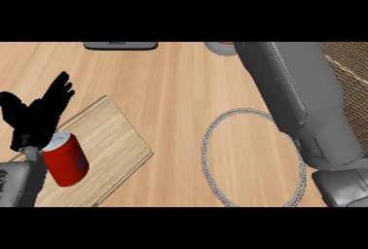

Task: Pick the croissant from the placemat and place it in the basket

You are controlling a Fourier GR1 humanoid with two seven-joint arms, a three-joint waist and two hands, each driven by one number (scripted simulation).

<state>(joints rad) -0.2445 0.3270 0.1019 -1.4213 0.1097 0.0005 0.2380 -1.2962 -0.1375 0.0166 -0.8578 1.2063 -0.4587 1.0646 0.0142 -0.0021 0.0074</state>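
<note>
Locating the croissant is uncertain: a pale rounded shape (218,47) at the top edge, against the right forearm (295,92), may be it. The smooth grey forearm runs past that edge, so the right hand is out of sight and its state cannot be told. One brown woven placemat (351,73) fills the right edge. One round wire-rimmed basket (207,146) lies near centre, its right side crossed by the forearm. Bare wooden counter (173,87) separates it from one pale rectangular board (119,141) bearing one red cylindrical can (68,163). The left hand (36,116) rests released, fingers up, at the left edge.
</note>
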